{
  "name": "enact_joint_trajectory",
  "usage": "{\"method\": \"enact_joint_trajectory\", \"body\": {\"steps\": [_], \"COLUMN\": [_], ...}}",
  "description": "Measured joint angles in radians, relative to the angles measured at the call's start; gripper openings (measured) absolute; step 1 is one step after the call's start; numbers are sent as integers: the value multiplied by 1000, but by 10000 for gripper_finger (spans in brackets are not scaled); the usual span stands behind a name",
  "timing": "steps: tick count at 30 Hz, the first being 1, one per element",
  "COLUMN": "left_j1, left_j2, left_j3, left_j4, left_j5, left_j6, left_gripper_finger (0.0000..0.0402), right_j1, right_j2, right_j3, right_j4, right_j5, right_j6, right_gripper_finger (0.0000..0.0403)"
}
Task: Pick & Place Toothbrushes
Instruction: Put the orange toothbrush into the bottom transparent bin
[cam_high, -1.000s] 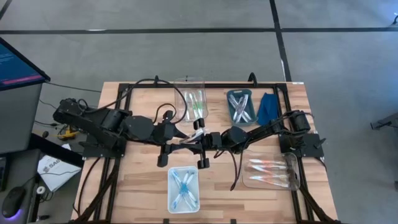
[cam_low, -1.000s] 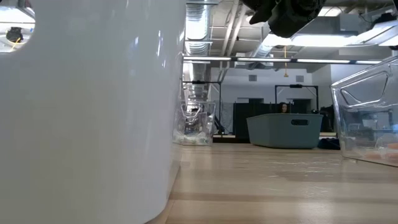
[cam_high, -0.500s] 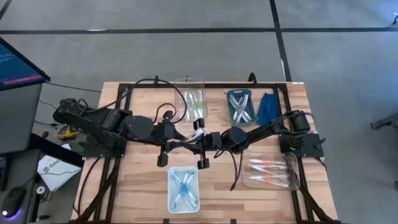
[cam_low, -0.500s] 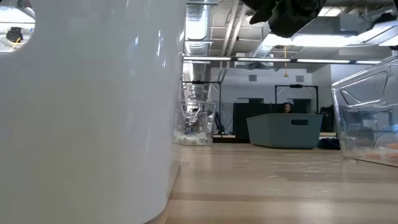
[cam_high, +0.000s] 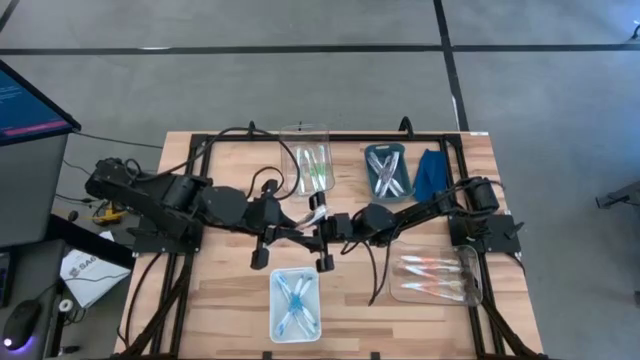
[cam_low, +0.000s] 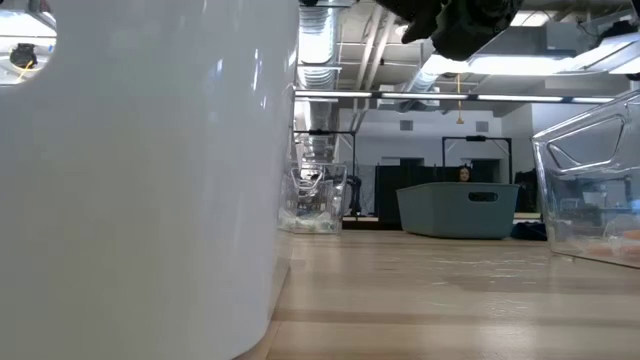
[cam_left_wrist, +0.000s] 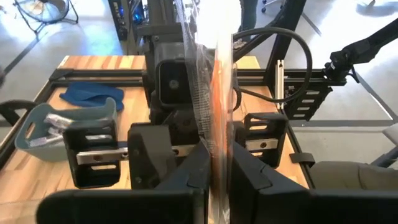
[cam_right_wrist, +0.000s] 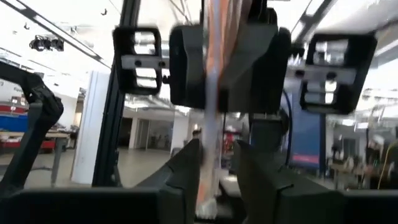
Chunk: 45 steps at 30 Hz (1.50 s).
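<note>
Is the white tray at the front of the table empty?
No, the high view shows the white tray holding several blue toothbrushes crossed over one another.

Pale wood table (cam_high: 230, 300) — clear plastic bins (cam_high: 308, 165)

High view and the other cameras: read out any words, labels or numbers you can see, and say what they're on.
Nothing can be read.
White package on the floor left of the table: dark printing, too small to read.
Monitor at the left edge: lines on its screen, too small to read.
</note>
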<state>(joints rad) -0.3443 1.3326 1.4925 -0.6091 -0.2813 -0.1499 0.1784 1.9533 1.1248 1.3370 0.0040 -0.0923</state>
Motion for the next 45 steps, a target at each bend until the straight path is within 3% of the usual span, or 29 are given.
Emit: {"method": "enact_joint_trajectory", "body": {"steps": [5,14,24,40,45], "left_j1": [1,-5,-5,-32,-44], "left_j2": [-10,-33,-27,91,129], "left_j3": [0,1,0,0,-4], "left_j4": [-34,-142,-394,-501,-506], "left_j5": [-9,43,137,303,335], "left_j6": [-16,-100,-248,-277,-275], "left_gripper_finger": [20,20,20,20,20], "right_j1": [-38,-94,-103,-88,-87], "right_j2": [-25,-151,-360,-691,-775], "right_j3": [0,0,0,0,0], "right_j4": [-181,-703,-1235,-1727,-1786], "right_j5": [-12,-1,-3,-8,-95], "right_j6": [91,119,130,180,222], "right_gripper_finger": [116,155,149,119,121]}}
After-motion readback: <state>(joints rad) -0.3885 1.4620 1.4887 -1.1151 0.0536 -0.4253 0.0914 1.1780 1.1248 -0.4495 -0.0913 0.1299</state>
